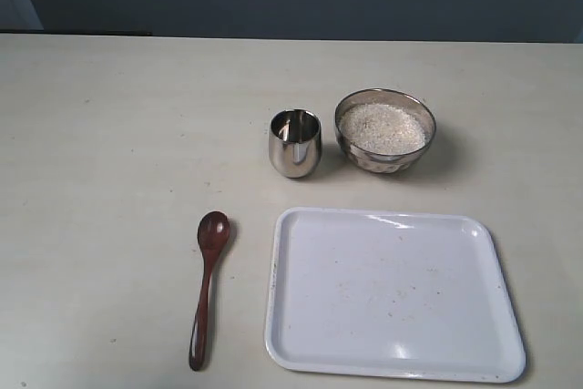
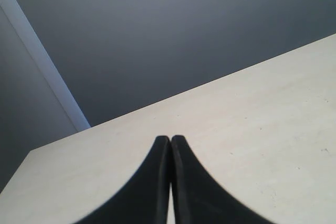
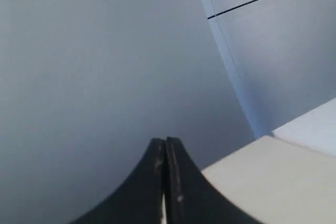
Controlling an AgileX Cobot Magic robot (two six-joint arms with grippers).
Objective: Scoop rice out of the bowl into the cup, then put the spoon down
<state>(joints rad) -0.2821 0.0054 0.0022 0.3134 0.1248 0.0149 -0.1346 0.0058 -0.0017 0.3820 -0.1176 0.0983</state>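
The bowl [image 1: 384, 131] with faceted sides stands at the back of the table, filled with white rice [image 1: 383, 127]. Just left of it stands the steel cup [image 1: 295, 142]; I cannot tell what is inside it. The dark wooden spoon [image 1: 206, 283] lies flat on the table at the front left, head pointing away. Neither arm shows in the exterior view. My left gripper [image 2: 170, 139] is shut with nothing between its fingers, above bare table. My right gripper [image 3: 165, 140] is also shut and empty, facing the wall near a table corner.
A white tray [image 1: 394, 292] with a few specks on it lies at the front right, beside the spoon and in front of the cup and bowl. The pale table [image 1: 109, 134] ends at a dark wall behind.
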